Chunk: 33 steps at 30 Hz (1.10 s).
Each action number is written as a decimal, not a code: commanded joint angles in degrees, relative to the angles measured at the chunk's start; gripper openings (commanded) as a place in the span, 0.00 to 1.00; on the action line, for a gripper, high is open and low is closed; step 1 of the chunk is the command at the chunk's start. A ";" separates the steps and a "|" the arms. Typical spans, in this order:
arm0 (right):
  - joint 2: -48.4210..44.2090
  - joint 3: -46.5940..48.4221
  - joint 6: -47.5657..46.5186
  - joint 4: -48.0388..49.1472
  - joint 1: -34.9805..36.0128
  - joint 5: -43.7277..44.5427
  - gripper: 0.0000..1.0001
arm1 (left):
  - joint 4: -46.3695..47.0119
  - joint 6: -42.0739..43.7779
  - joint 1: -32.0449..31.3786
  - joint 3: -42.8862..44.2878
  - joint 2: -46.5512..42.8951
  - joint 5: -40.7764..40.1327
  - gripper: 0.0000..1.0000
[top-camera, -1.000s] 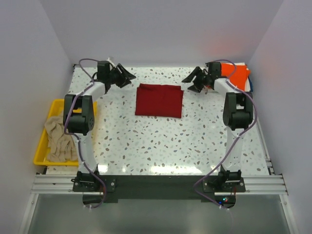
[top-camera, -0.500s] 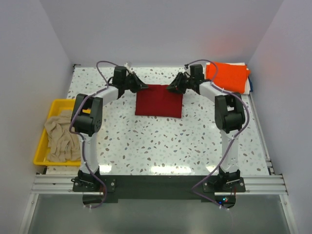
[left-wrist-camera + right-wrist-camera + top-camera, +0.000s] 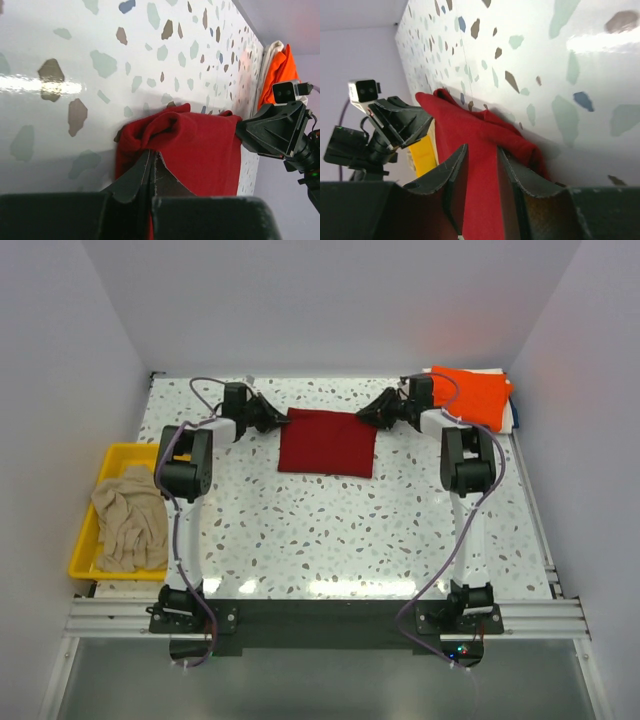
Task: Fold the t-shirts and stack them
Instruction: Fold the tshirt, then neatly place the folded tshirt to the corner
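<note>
A folded dark red t-shirt (image 3: 327, 443) lies flat on the speckled table (image 3: 330, 530), midway along its far edge, with both arms reaching in to its two far corners. At the far left corner, the left gripper (image 3: 272, 420) has its fingers pressed fully together on a pinch of the red cloth, which bunches into a raised fold just ahead of the tips in the left wrist view. At the far right corner, the right gripper (image 3: 378, 417) is opening over the same shirt. In the right wrist view its two fingers (image 3: 457, 165) stand a little apart, red fabric fills the gap between them, and the hem is rucked up beside them. An orange t-shirt (image 3: 472, 395) sits folded in the table's far right corner, apart from the red one. A crumpled beige t-shirt (image 3: 128, 520) fills a yellow tray (image 3: 85, 530) set against the table's left edge.
</note>
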 commanded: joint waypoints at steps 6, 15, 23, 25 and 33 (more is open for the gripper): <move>-1.73 -1.12 7.49 8.09 -1.14 -4.58 0.36 | 3.18 -1.03 1.38 0.10 -1.59 1.81 0.02; -18.16 -9.26 -11.67 -8.80 -2.02 10.70 0.52 | -0.68 3.10 1.47 -2.00 -12.05 -1.87 0.18; -23.88 -19.30 -18.10 -9.42 -1.93 15.11 0.70 | -5.52 5.56 -7.40 -7.35 -18.38 -8.20 0.21; -24.24 -21.06 -18.71 -8.98 -2.02 14.85 0.72 | -5.00 4.95 -10.48 -8.77 -18.65 -9.08 0.21; -25.20 -25.02 -20.21 -7.66 -1.76 15.55 0.78 | -4.20 4.77 -19.09 -10.53 -14.18 -11.10 0.19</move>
